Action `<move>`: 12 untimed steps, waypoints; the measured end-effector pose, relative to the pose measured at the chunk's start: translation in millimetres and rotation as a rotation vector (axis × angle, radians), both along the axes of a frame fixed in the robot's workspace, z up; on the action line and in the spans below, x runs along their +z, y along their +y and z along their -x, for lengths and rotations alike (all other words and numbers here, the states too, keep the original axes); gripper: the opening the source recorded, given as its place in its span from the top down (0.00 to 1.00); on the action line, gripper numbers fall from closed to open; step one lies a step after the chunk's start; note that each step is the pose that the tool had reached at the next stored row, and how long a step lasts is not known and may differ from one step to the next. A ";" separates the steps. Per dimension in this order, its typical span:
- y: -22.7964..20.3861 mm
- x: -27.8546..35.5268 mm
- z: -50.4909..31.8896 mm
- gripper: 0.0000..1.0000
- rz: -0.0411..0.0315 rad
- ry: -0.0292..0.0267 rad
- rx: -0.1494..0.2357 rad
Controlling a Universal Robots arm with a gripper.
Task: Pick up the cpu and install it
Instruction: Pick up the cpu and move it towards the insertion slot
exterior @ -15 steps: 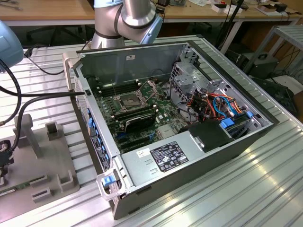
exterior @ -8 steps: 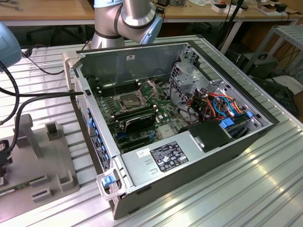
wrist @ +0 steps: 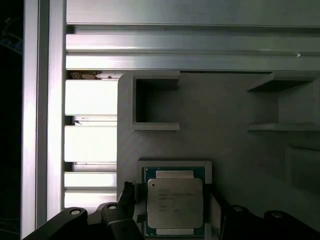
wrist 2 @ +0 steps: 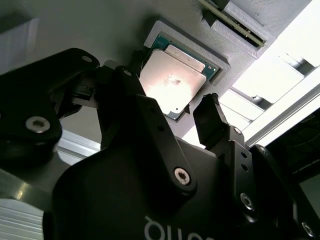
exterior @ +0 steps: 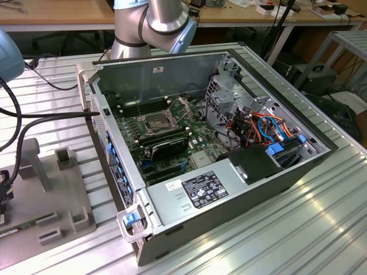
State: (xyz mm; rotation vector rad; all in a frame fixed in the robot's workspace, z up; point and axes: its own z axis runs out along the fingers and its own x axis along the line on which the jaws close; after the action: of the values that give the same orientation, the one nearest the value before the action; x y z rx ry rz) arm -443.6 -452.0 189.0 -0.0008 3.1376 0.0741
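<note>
Exterior view: open computer case (exterior: 229, 172) on desk (exterior: 321, 240); socket (exterior: 156, 121) inside, dark centre bare. Grey holder (exterior: 34, 200) just beside case, toward exterior view's left.

Second wrist view: cpu (wrist 2: 175, 82) flat, face up, seated in holder recess. Tool (wrist 2: 172, 82) apart, gripping nothing; one finger (wrist 2: 210, 117) on each side, cpu dead ahead between them.

First wrist view: near-square, no marked long axis; edges parallel to recess walls, fingers facing two opposite edges. Contact: cannot tell.

Open computer case (exterior: 258, 209) on ribbed worktop (exterior: 321, 229) — socket (exterior: 156, 121) just beside memory sticks (exterior: 166, 146); grey holder tray (exterior: 34, 212) at exterior view's left.
</note>
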 end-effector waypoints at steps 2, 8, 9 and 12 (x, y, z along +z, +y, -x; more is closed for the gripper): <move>-0.1 0.0 -0.2 0.32 0.0000 0.0000 0.000; -0.1 0.0 -1.9 0.32 0.0000 0.0001 0.000; -0.1 0.0 -1.9 0.32 0.0001 0.0001 0.000; -0.1 -0.1 -2.6 0.32 0.0000 -0.0001 0.000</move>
State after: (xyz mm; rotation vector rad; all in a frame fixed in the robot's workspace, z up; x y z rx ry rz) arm -441.0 -452.1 188.9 -0.0009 3.1375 0.0742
